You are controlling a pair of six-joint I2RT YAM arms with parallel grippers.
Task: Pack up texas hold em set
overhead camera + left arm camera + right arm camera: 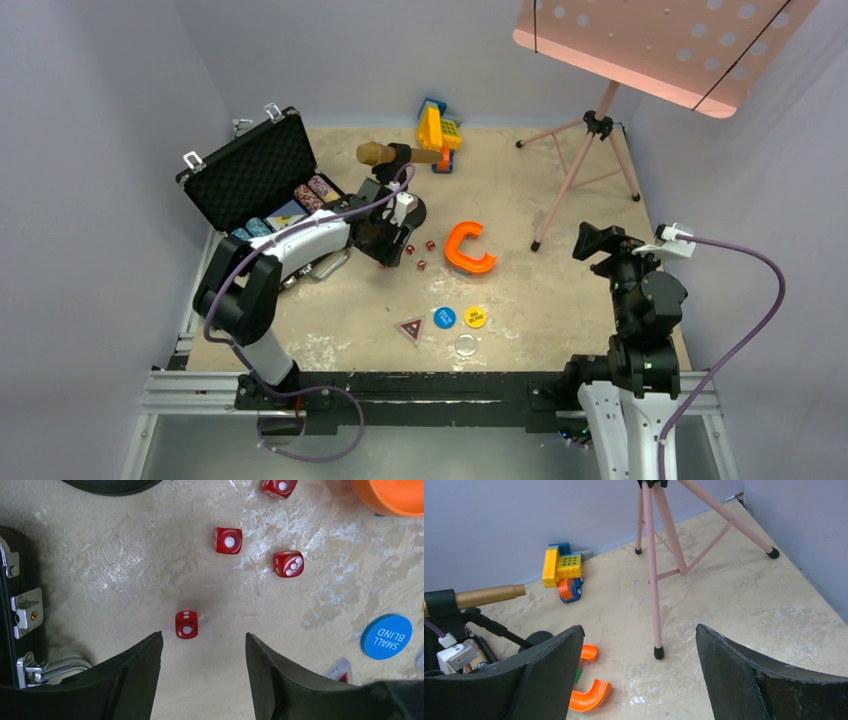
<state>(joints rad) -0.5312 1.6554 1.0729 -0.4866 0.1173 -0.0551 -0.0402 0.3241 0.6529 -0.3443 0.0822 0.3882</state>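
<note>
Left wrist: left gripper [203, 636] released, empty; nearest red die [186, 624] off-centre. I'd centre it between the jaws, then descend squarely. Right gripper [639, 627] released.

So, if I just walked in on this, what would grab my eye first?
Probably the open black case at far left, with chip rows lined up inside, and the big pink music stand looming at far right. Next come the small red dice scattered in the middle beside a bright orange C-shaped piece. The left pincer hangs open just over one die.
</note>
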